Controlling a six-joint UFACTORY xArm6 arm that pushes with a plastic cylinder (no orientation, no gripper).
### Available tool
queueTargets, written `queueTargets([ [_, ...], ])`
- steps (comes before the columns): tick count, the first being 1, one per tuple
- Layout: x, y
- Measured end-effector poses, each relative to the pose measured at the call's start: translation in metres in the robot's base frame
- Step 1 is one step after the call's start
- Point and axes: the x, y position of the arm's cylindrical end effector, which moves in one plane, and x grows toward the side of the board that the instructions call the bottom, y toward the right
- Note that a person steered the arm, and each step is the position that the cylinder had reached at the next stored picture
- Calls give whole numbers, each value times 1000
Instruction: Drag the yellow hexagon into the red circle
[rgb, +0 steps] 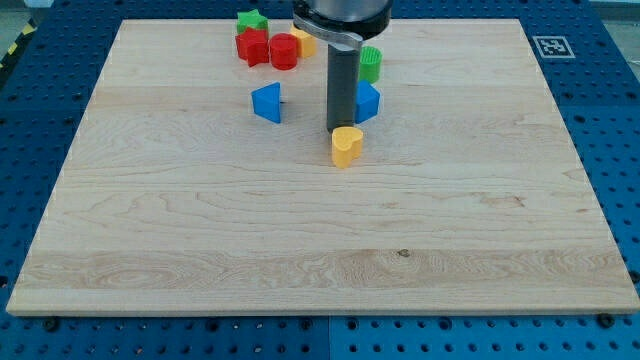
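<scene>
The yellow hexagon lies near the view's top, partly hidden behind the arm's body. It touches the right side of the red circle. My tip is well below them, near the board's middle, right at the top edge of a yellow heart-shaped block. The rod rises straight up from the tip to the dark arm body at the view's top.
A red star-like block sits left of the red circle, with a green star above it. A blue triangle lies left of the rod. A blue block and a green round block lie to its right. The wooden board is surrounded by blue pegboard.
</scene>
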Motion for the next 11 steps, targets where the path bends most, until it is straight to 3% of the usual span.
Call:
queueTargets([
  [4, -98, -10],
  [7, -178, 16],
  [11, -186, -20],
])
